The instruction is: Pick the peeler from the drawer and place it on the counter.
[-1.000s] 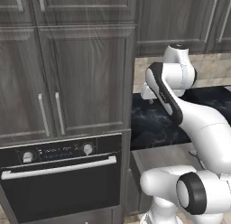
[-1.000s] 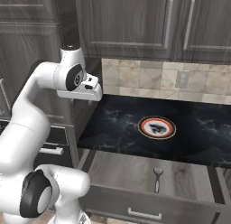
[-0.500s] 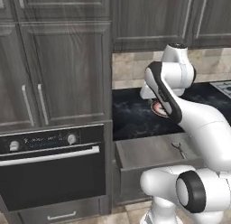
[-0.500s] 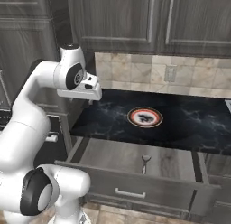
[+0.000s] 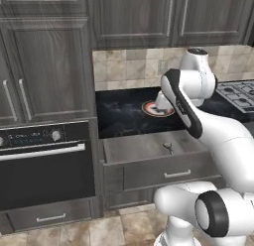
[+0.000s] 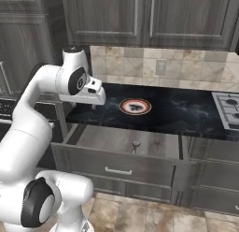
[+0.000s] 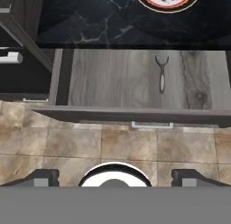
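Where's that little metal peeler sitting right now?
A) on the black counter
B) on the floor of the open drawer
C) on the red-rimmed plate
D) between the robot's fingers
B: the peeler lies flat on the grey-brown floor of the open drawer, below the counter, apart from the gripper.

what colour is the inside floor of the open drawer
Light grey-brown wood grain, paler than the drawer front's dark grey; clearest in the hand view.
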Controlling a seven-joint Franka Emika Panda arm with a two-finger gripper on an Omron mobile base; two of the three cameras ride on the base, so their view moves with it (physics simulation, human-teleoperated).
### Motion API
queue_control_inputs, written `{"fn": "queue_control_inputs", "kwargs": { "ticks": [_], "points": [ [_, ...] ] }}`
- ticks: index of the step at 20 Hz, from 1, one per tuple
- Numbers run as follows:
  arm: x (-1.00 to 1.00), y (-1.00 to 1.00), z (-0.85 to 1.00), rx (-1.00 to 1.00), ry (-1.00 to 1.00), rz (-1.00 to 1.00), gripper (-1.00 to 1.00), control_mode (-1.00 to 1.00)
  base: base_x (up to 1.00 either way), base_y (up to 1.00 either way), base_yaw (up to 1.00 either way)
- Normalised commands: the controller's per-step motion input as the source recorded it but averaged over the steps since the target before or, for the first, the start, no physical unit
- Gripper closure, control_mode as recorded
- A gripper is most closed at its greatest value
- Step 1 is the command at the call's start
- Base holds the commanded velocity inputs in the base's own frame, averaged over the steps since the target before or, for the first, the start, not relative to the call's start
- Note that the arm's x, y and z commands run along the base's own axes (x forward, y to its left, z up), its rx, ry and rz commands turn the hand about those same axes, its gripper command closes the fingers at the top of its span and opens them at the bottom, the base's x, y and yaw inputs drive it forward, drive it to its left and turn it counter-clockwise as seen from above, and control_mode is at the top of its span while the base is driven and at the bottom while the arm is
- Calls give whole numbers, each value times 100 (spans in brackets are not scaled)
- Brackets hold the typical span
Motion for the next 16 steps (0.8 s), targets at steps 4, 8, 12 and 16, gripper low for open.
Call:
{"fn": "queue_control_inputs", "kwargs": {
  "ticks": [4, 8, 12, 16],
  "points": [
    [-4, -22, -5, 1, 0, 0, -100, -100, 0, 0, 0],
    [21, -5, -16, 1, 0, 0, -100, -100, 0, 0, 0],
    [41, 0, -38, 0, 0, 1, -100, -100, 0, 0, 0],
    [64, 0, -55, 0, 2, 2, -100, -100, 0, 0, 0]
  ]
}}
